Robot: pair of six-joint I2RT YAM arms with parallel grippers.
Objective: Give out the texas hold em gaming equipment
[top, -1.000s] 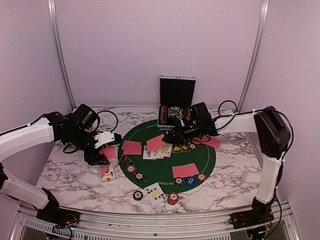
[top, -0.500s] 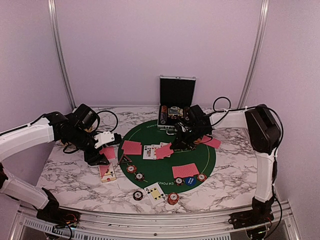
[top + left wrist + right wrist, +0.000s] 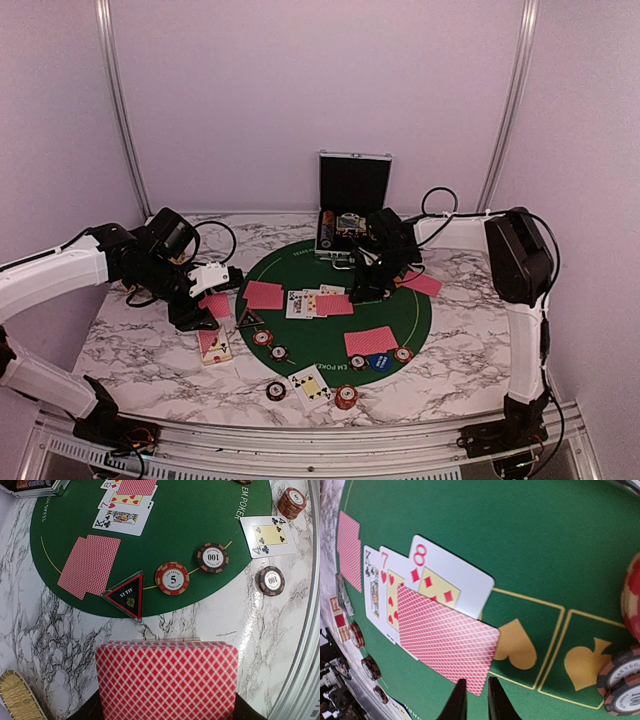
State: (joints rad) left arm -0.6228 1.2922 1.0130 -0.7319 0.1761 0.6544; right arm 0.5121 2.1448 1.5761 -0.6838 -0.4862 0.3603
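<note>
Hovering low over the green mat, the right claw stood with its jaws a slit apart and nothing between them: released, just beside the near corner of a red-backed card. That card lay face down and flat, overlapping the eight of diamonds, which fanned over a seven of hearts and a king. Chip stacks sat off to the right. Out over the marble worktop, the left claw was clenched on the red-backed deck. Dealing the board looked like the step in hand, with this card down. The next move called for a clean lift, no dragging that corner, then a trip to the deck.
</note>
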